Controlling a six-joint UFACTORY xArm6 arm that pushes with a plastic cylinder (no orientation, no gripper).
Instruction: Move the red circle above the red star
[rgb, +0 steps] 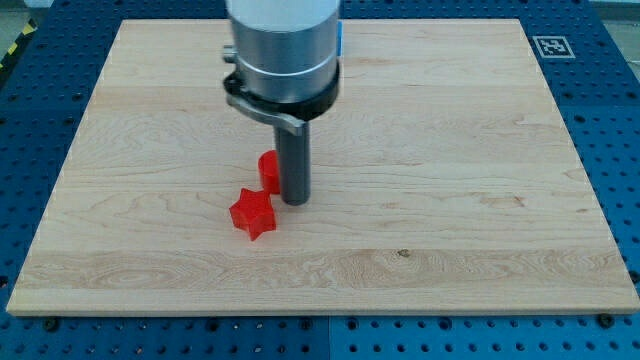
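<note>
A red star block (252, 213) lies on the wooden board (450, 200) left of the view's middle. A red circle block (268, 170) sits just above and slightly right of the star, partly hidden behind my rod. My tip (295, 202) rests on the board right beside the circle, at its right, and just right of and above the star. Circle and star stand very close; I cannot tell if they touch.
A blue block (341, 40) peeks out behind the arm's silver body near the view's top. A black-and-white marker tag (551, 46) sits at the board's top right corner. Blue perforated table surrounds the board.
</note>
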